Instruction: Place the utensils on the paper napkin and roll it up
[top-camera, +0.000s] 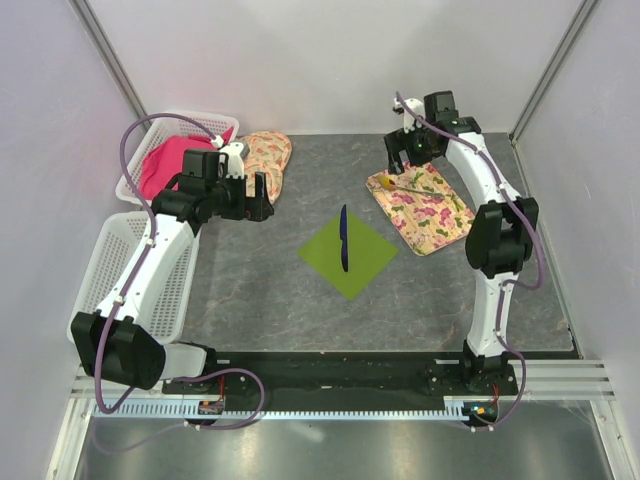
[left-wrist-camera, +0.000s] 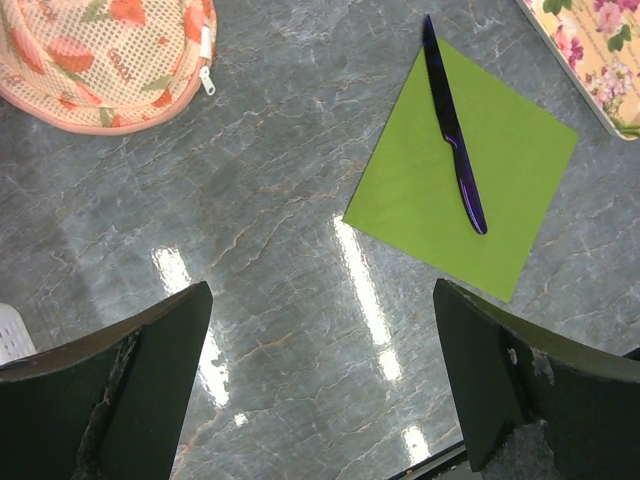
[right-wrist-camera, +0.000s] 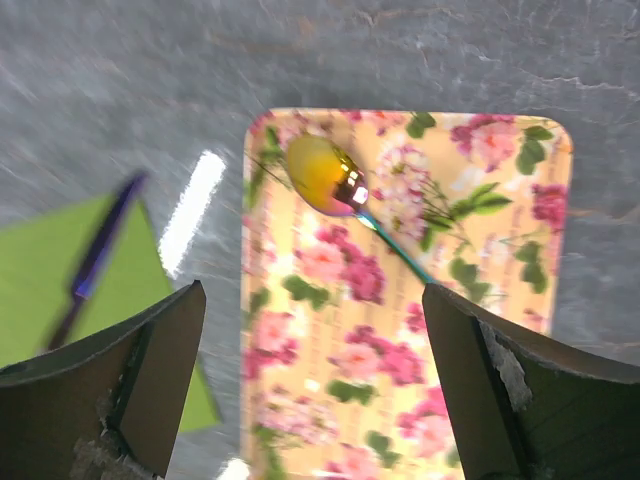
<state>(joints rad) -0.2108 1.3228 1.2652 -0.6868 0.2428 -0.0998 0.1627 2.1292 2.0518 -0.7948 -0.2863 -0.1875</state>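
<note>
The lime-green paper napkin (top-camera: 348, 252) lies flat mid-table, set like a diamond. A dark-blue knife (top-camera: 343, 238) lies on it, its tip past the far corner; both show in the left wrist view, napkin (left-wrist-camera: 500, 190) and knife (left-wrist-camera: 452, 130). A spoon with a shiny yellow-gold bowl (right-wrist-camera: 325, 176) and thin teal handle lies on the floral mat (right-wrist-camera: 340, 380), also seen from above (top-camera: 398, 183). My right gripper (top-camera: 407, 150) is open above the mat's far end, just beyond the spoon. My left gripper (top-camera: 250, 196) is open and empty, left of the napkin.
A mesh pouch with a strawberry print (top-camera: 262, 160) lies at the back left. A white basket (top-camera: 170, 150) holds a pink cloth (top-camera: 172, 160). A second white basket (top-camera: 130, 270) stands by the left arm. Walls enclose the table.
</note>
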